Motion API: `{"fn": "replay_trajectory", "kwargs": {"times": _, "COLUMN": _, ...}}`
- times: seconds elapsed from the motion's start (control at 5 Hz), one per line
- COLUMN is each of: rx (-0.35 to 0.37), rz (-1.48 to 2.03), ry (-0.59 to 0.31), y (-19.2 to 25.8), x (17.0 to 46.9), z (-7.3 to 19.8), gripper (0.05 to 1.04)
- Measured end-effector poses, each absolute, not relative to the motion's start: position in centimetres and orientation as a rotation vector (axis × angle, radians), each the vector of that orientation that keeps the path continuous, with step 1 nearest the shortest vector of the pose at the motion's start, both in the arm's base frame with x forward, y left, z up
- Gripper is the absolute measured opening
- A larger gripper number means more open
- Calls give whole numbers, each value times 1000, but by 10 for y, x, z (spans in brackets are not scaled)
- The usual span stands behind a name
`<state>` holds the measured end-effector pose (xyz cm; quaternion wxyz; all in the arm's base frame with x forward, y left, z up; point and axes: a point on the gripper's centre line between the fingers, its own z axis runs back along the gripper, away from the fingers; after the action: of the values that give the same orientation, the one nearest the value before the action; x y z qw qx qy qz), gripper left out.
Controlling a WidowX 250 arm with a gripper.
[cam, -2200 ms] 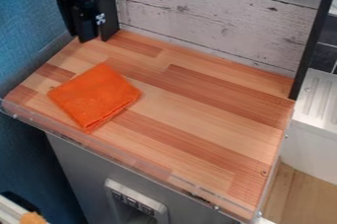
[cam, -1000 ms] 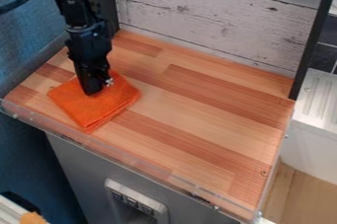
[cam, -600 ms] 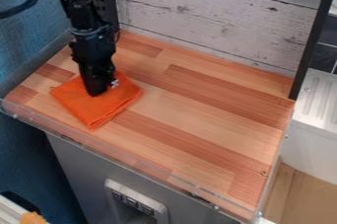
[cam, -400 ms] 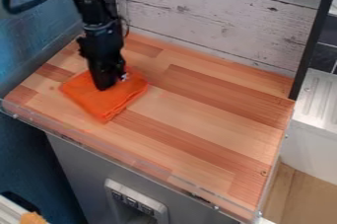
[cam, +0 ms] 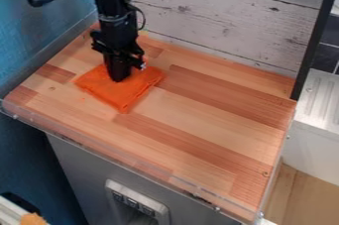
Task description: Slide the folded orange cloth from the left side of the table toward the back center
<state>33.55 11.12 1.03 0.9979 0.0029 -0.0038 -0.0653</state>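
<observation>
Your black claw (cam: 120,78), opening indeterminable, touches the folded orange cloth (cam: 126,96) between whitewashed plank wall (cam: 218,18) and clear plastic counter-edge lip (cam: 122,156).

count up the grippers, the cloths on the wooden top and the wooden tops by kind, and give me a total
Black gripper: 1, down at the cloth
Orange cloth: 1, lying on the wooden top
Wooden top: 1, striped in lighter and darker wood
Total: 3
</observation>
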Motion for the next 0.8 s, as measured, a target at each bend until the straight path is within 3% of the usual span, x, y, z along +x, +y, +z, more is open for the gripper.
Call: {"fn": "replay_trajectory", "kwargs": {"times": 0.8, "rx": -10, "rz": -1, "ry": 15, "y": 91, "x": 371, "z": 12, "gripper": 62}}
